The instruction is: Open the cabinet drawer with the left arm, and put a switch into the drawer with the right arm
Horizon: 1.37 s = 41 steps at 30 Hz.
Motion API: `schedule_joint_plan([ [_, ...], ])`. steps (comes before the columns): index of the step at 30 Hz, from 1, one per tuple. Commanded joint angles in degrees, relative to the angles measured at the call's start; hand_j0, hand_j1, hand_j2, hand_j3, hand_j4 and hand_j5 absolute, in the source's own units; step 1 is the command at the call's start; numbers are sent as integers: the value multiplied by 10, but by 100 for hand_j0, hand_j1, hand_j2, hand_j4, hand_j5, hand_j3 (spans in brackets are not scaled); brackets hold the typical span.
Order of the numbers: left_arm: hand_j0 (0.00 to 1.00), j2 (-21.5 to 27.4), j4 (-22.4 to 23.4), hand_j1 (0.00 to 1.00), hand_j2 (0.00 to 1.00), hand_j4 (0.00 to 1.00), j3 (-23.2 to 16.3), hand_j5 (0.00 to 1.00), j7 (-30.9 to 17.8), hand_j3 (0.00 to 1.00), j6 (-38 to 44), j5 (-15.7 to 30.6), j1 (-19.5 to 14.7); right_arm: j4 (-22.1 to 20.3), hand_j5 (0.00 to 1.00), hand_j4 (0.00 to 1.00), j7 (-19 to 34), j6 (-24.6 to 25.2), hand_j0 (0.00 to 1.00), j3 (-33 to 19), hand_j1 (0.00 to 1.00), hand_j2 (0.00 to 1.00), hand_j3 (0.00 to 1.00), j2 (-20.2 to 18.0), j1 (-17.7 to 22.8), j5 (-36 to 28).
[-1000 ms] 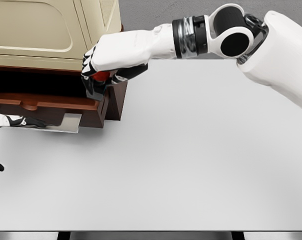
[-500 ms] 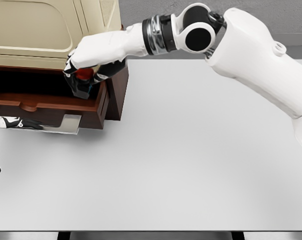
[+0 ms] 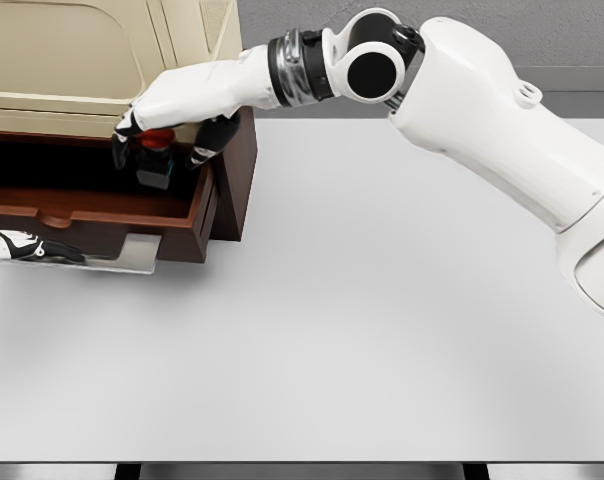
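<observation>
- The drawer (image 3: 102, 215) of the cabinet (image 3: 112, 60) is seen pulled out at the upper left of the head view, its dark brown front facing the white surface (image 3: 382, 320).
- The cream upper body of the cabinet is seen above the drawer, and a dark brown side panel stands at the drawer's right.
- The right hand (image 3: 162, 125) is reached across from the right, the arm being stretched over the far edge of the surface, and is held over the open drawer near its right end.
- The fingers of the right hand are spread open around the switch (image 3: 154, 158), a small dark block with a red top, which is let go.
- The switch is within the drawer's opening, above the drawer's floor; whether it touches the floor cannot be told.
- The left hand (image 3: 27, 247) is seen at the left edge, just beside the metal handle (image 3: 132, 255) on the drawer front; how its fingers are set cannot be told.
</observation>
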Motion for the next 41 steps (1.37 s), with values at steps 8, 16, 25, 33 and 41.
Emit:
schedule_joint_plan([
  [8, 100, -1, 0, 100, 100, 100, 26, 100, 0, 100, -18, 38, 1, 0, 100, 100, 0, -46, 100, 0, 100, 100, 100, 0, 2, 1],
  [16, 100, 23, -1, 100, 100, 100, 30, 100, 0, 100, -47, 83, -1, -73, 100, 100, 0, -59, 100, 15, 100, 100, 100, -86, 16, -8],
  [25, 100, 12, -2, 100, 100, 100, 66, 100, 0, 100, -47, 133, -9, -94, 100, 100, 0, -59, 100, -6, 100, 100, 100, -283, 105, -7],
  [33, 100, -168, -1, 100, 100, 100, 65, 100, 0, 100, -47, 133, -70, 46, 100, 100, 0, -59, 100, -34, 100, 100, 100, -332, 169, -7],
  [41, 100, -317, -1, 100, 100, 100, 37, 100, 0, 100, -47, 114, -102, 77, 100, 100, 0, -59, 100, -135, 100, 100, 100, -350, 251, -6],
])
